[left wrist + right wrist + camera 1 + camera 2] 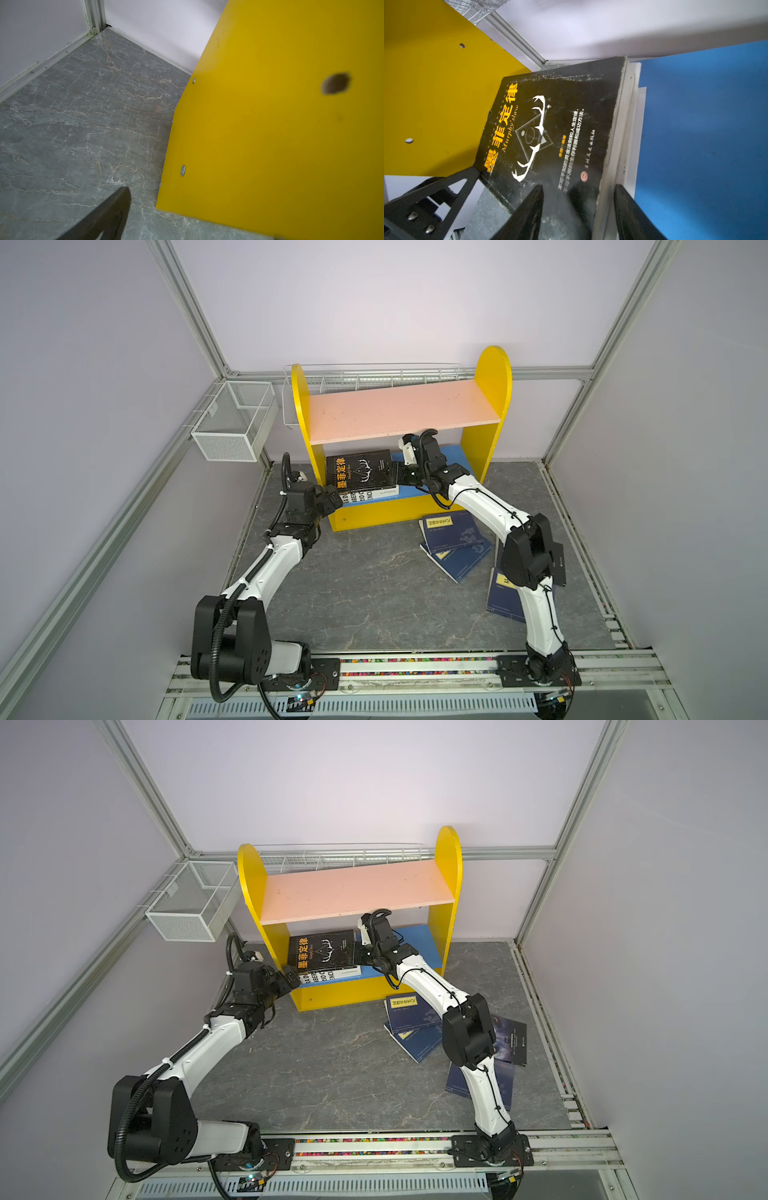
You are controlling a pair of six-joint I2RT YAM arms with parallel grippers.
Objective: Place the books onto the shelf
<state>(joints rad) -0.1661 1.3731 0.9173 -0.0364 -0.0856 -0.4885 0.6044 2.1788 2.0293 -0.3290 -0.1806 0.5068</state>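
The shelf (399, 410) stands at the back, with a pink upper board and a blue lower board (459, 456). A black book (361, 470) lies on a thick white book (368, 494) on the lower board, against the left yellow side. My right gripper (395, 475) is open, its jaws standing either side of the black book's (560, 124) right edge. My left gripper (332, 497) is open at the front lower corner of the shelf's left side (270, 124); only one of its fingers (112, 212) shows. Two navy books (453, 531) overlap on the table, and a third (505, 597) lies under the right arm.
Another black book (513, 1040) lies at the table's right, behind the right arm. A white mesh basket (232, 423) hangs on the left wall. A long wire basket (374, 375) runs behind the shelf. The pink board carries nothing.
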